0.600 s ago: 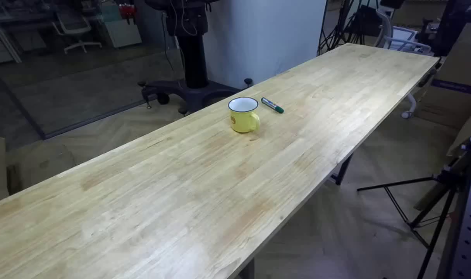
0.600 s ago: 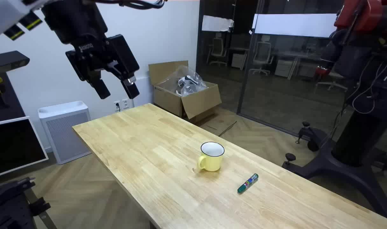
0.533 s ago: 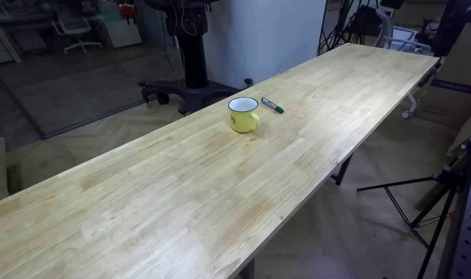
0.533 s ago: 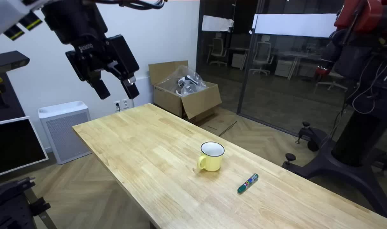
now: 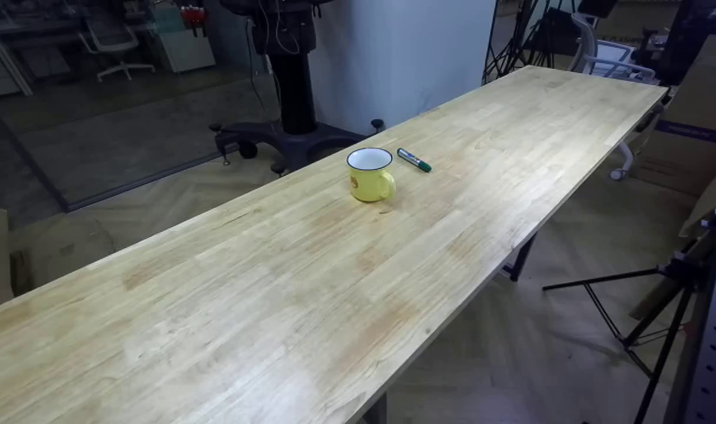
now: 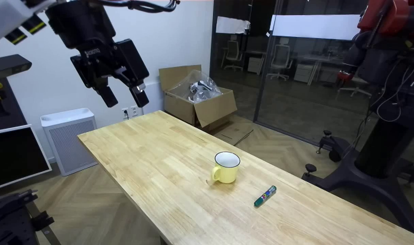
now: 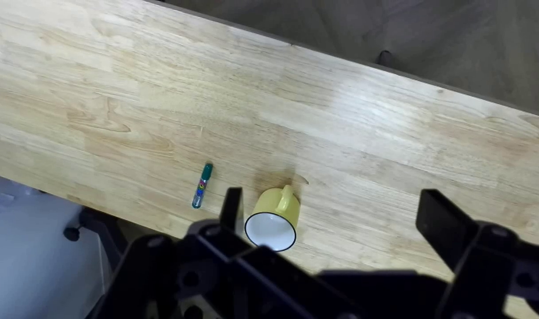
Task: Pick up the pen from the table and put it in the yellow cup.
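The pen (image 5: pixel 414 160) is a thin marker with a green cap and a printed label. It lies on the light wooden table (image 5: pixel 246 294) beside the yellow cup (image 5: pixel 371 186), apart from it. The cup stands upright with a white inside, a dark rim and a side handle. The pen (image 6: pixel 265 196) and cup (image 6: pixel 229 173) also show in an exterior view. My gripper (image 6: pixel 127 101) hangs open and empty, high above the table. In the wrist view, the cup (image 7: pixel 276 201) is right beside the left finger of the gripper (image 7: pixel 331 204), and the pen (image 7: pixel 202 186) lies further left.
An open cardboard box (image 6: pixel 200 98) and a white air purifier (image 6: pixel 70 139) stand beyond the table's end. A black wheeled stand (image 6: pixel 373 153) is beside one long edge. A tripod (image 5: pixel 640 330) stands on the floor off the opposite edge.
My gripper has moved down very slightly in an exterior view. The pen and the cup have not moved.
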Controlling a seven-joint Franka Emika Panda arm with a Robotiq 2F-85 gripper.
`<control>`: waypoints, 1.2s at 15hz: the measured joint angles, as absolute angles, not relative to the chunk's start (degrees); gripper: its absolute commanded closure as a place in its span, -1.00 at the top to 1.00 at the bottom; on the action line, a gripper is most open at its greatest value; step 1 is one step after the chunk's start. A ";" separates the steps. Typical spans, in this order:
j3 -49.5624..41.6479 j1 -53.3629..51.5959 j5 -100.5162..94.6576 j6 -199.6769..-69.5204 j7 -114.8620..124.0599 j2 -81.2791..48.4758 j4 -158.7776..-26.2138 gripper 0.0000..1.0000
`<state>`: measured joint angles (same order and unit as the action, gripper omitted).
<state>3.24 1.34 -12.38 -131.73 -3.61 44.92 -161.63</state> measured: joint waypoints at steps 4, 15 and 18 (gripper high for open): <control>3.24 1.34 -12.38 -131.73 -3.61 44.91 -161.63 1.00; -1.66 14.31 -14.78 -149.01 -2.14 33.55 -157.90 1.00; -1.63 15.53 -14.67 -147.96 0.27 26.44 -153.53 1.00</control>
<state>-1.63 15.53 -14.67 -147.96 0.27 26.44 -153.53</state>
